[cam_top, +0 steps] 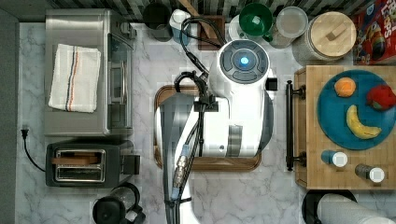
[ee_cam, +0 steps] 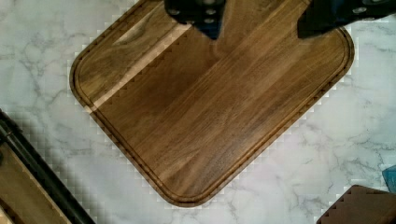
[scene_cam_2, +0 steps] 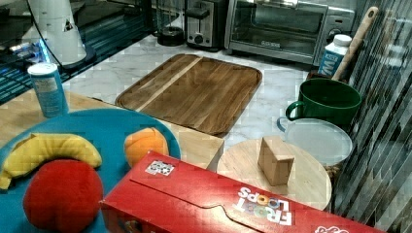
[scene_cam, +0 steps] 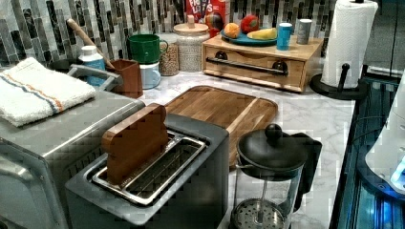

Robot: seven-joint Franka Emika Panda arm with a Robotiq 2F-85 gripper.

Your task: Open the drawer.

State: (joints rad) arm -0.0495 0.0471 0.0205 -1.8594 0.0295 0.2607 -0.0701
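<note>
The drawer (scene_cam: 253,66) is a light bamboo front set flush in a low wooden box at the back of the left view; its long black bar handle (scene_cam: 246,66) runs across it. In the top view the handle (cam_top: 289,123) stands along the box's left side, to the right of my white arm (cam_top: 238,107). In the wrist view my gripper (ee_cam: 259,21) hangs open above a dark wooden tray (ee_cam: 210,107), its two dark fingertips (ee_cam: 205,16) wide apart with nothing between them. The handle (ee_cam: 39,179) lies off to one side of the tray, apart from the fingers.
On the box sit a blue plate (cam_top: 336,121) with fruit and two small shakers (cam_top: 335,158). A toaster (cam_top: 88,163), toaster oven (cam_top: 86,70) and French press (cam_top: 114,207) line the top view's left. Mugs, a jar and a cereal box stand at the back; a paper towel roll (scene_cam: 348,43) is beside the box.
</note>
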